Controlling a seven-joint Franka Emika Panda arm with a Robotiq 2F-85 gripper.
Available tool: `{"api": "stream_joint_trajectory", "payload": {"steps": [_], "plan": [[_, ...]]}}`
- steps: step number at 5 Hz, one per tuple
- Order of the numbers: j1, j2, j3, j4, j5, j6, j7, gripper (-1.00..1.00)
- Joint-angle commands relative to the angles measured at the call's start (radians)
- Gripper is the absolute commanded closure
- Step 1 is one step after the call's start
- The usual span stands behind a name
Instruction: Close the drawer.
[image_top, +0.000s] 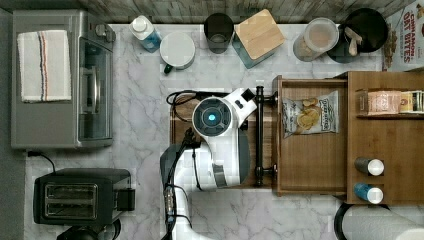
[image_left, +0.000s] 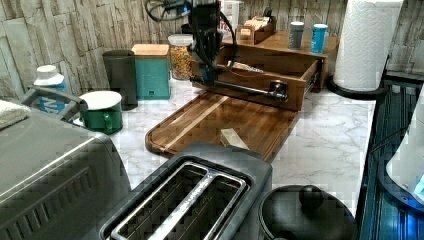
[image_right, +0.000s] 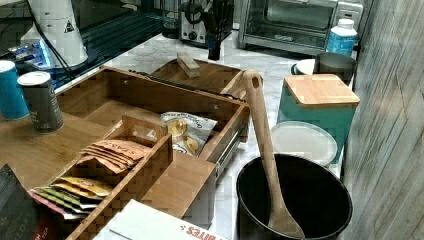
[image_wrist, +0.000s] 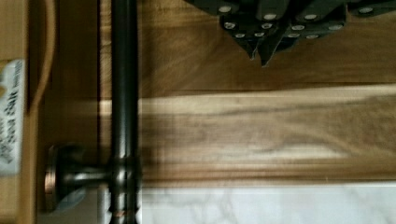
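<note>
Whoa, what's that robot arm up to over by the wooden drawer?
The robot arm's gripper is hanging above the serving tray, just in front of the black bar handle of the drawer. Its fingers look closed together, with nothing held. The drawer stands pulled well out of the cabinet, with a bag of chips lying inside. The arm seems set to push the drawer shut, though the gripper is not yet touching the handle.
</note>
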Motion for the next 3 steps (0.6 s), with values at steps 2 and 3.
{"api": "stream_joint_trajectory", "payload": {"steps": [2, 3], "plan": [[-0.042, 0.073, -0.061, -0.044, -0.092, 0.079, -0.146, 1.0], [-0.049, 0.091, -0.085, -0.033, -0.109, 0.117, -0.168, 1.0]]}}
